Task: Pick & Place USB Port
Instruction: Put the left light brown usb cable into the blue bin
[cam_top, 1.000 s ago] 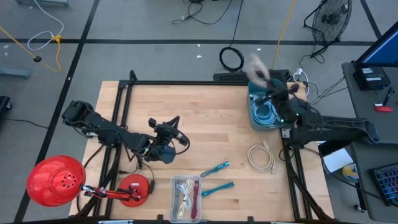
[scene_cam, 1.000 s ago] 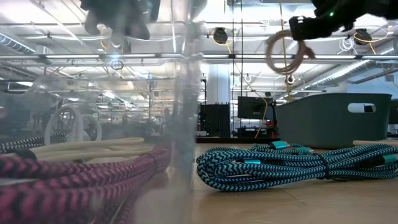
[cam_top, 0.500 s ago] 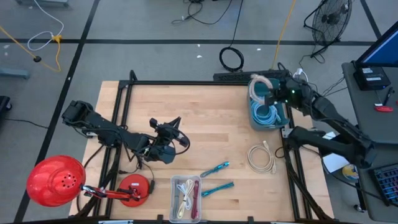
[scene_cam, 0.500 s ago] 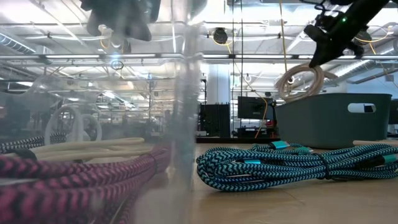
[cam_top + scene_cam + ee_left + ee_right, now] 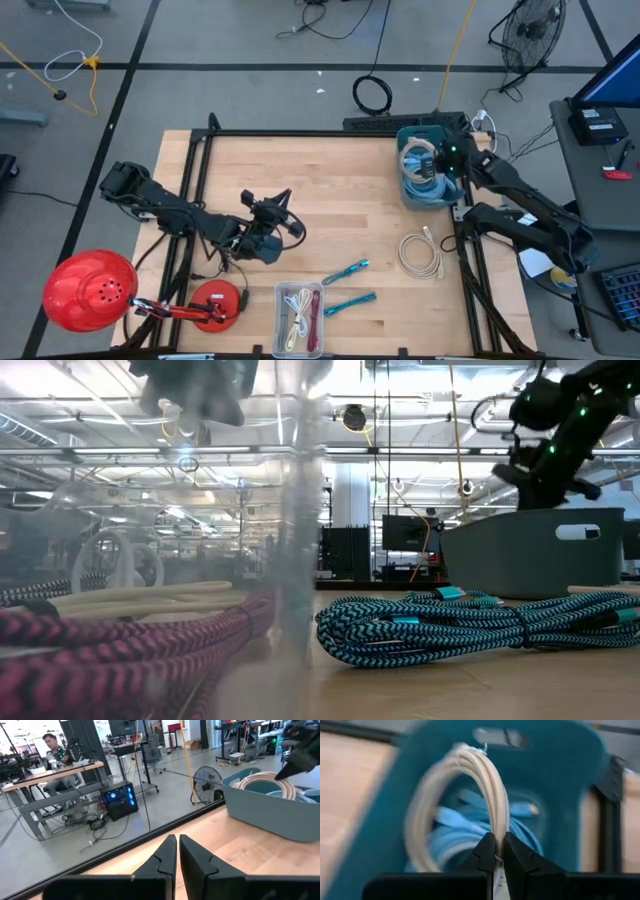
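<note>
Right gripper (image 5: pixel 496 862) is pinched on a coiled white cable (image 5: pixel 455 800), its two dark fingers nearly together with the cord between them. From above, that gripper (image 5: pixel 447 158) hangs over the teal bin (image 5: pixel 407 195) at the table's far right corner, and the white coil (image 5: pixel 418 157) sits at the bin's mouth, above the blue cables (image 5: pixel 428 185) piled inside. In the low view the right arm (image 5: pixel 555 430) reaches down behind the bin's grey-looking wall (image 5: pixel 530 550); the coil itself is hidden there. Left gripper (image 5: pixel 281 222) is held well above the middle-left of the table (image 5: pixel 340 200), fingers narrowly closed with only a thin slit between them and nothing held, as its wrist view (image 5: pixel 177 852) shows; that view also catches the bin (image 5: pixel 270 810) with the white coil (image 5: pixel 265 782) on its rim. Another white cable (image 5: pixel 421 254) lies loose on the table near the right edge, just short of the bin. Two teal braided cables (image 5: pixel 348 285) lie near the front, beside a clear tray (image 5: pixel 300 318) holding white, yellow and pink cords. Close to the low camera, the teal braided bundle (image 5: pixel 470 625) and pink cords (image 5: pixel 120 650) fill the foreground. A red lamp (image 5: pixel 88 290) stands at the front left corner.
</note>
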{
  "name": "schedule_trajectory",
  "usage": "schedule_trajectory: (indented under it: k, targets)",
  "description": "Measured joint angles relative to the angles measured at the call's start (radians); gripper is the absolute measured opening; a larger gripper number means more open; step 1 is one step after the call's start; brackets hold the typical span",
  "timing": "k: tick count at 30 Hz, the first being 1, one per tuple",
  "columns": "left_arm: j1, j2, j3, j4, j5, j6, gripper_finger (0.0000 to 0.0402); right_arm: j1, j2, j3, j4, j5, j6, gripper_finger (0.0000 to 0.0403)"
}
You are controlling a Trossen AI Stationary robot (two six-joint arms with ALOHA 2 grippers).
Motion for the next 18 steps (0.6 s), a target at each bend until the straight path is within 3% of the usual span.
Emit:
schedule_trajectory:
  k: [4,12,18]
  targets:
    - [-0.005,0.0,0.0,0.0,-0.001,0.004,0.0026,-0.017,0.015,-0.024,-0.025,0.091,0.008,0.002]
    - [-0.006,0.0,0.0,0.0,-0.008,0.006,0.0026,-0.019,0.018,-0.024,-0.011,0.114,0.003,0.0033]
    - [-0.006,0.0,0.0,0.0,-0.008,0.005,0.0026,-0.019,0.018,-0.025,-0.007,0.12,-0.004,0.009]
